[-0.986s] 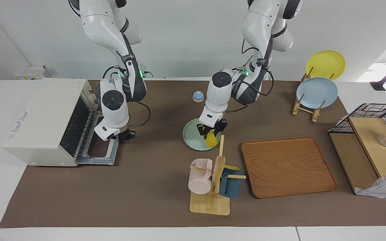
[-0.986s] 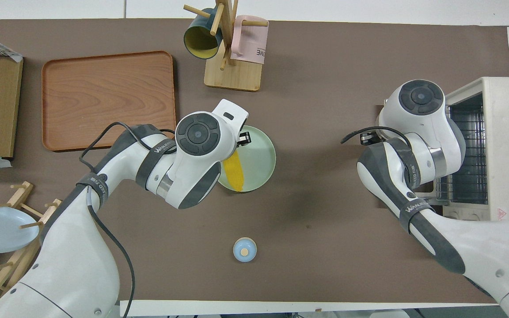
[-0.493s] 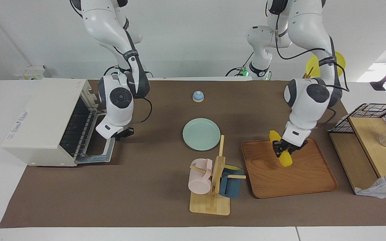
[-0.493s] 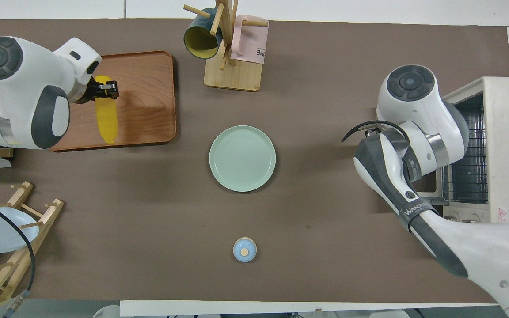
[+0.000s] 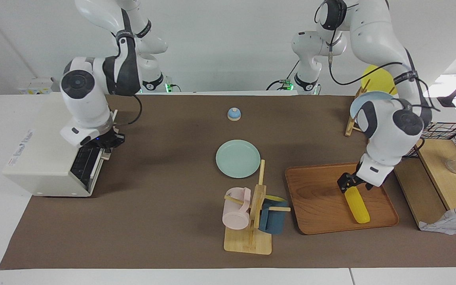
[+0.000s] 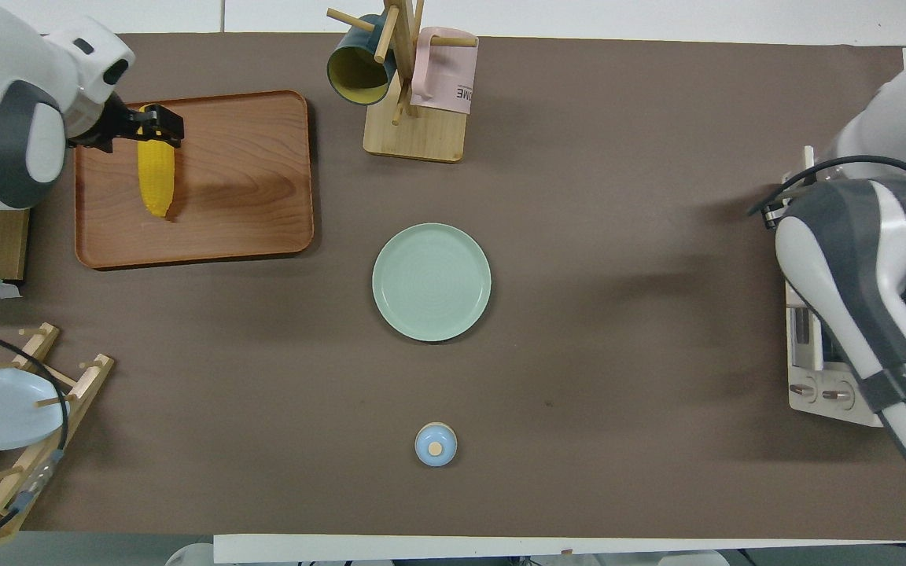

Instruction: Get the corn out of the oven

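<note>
The yellow corn (image 5: 358, 206) lies on the brown wooden tray (image 5: 315, 198), toward the left arm's end of the table. My left gripper (image 5: 354, 185) is low over the tray and open above the corn's end that is farther from the robots. In the overhead view, the corn (image 6: 156, 177) lies lengthwise on the tray (image 6: 241, 196) with the left gripper (image 6: 150, 126) at that end. The cream-white oven (image 5: 46, 150) stands at the right arm's end with its door partly open. My right gripper (image 5: 107, 141) is at the door's top edge. The overhead view shows only the oven's knob side (image 6: 815, 369).
A pale green plate (image 5: 238, 158) lies mid-table. A mug tree (image 5: 251, 213) with a pink and a blue mug stands beside the tray. A small blue bell (image 5: 234, 114) is near the robots. A plate rack (image 5: 354, 126) and a wire basket (image 5: 441, 130) are at the left arm's end.
My left gripper carried the corn from the green plate to the tray and lowered it until it lies flat. My right gripper rose with the oven door, which went from open to partly closed.
</note>
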### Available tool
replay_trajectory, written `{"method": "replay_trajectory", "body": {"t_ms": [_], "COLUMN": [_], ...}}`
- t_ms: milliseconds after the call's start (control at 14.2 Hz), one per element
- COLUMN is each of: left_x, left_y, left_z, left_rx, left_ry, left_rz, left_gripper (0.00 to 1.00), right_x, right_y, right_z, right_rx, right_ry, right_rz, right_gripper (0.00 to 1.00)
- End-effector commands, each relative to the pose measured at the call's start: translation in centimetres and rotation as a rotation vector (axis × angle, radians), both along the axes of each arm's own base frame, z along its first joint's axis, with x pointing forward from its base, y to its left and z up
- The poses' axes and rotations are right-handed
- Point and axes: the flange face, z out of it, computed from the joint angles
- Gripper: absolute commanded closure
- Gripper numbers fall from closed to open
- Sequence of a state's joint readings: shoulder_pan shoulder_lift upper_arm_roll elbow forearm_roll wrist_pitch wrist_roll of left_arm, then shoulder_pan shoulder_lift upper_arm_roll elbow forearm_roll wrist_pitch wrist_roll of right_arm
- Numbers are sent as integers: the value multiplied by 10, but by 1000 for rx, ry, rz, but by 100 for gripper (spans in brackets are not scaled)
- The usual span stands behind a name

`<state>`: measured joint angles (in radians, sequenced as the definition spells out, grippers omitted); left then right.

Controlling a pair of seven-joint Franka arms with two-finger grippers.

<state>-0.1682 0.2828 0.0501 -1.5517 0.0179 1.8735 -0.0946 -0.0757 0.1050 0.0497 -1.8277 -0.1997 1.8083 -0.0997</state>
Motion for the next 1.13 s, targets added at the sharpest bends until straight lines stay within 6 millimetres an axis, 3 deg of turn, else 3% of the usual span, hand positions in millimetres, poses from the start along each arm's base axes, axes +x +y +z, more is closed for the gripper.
{"method": "replay_trajectory", "body": {"t_ms": [0, 70, 211, 352, 493, 775, 1056], "left_x": [-80, -106, -124, -125, -126, -127, -135], "left_y": [21, 24, 26, 25, 24, 23, 23], "left_z": [101, 128, 149, 150, 149, 150, 158], "left_rx": [2, 1, -3, -9, -8, -8, -10], "left_ry": [57, 75, 86, 79, 82, 85, 84], "left_rz": [-27, -28, -25, -21, -21, -18, -30], "left_gripper": [0, 0, 0, 0, 0, 0, 0], "right_x": [-15, -18, -21, -23, -29, -39, -46], "right_y": [-12, -9, 1, 10, 5, -14, -15], "right_z": [12, 34, 88, 141, 173, 171, 165], "right_rx": [20, 52, 170, 187, 190, 172, 169], "right_ry": [31, 18, -18, -40, -51, 2, 20], "right_rz": [-6, -24, -65, -58, -66, -103, -108], "right_gripper": [79, 49, 0, 0, 0, 0, 0]}}
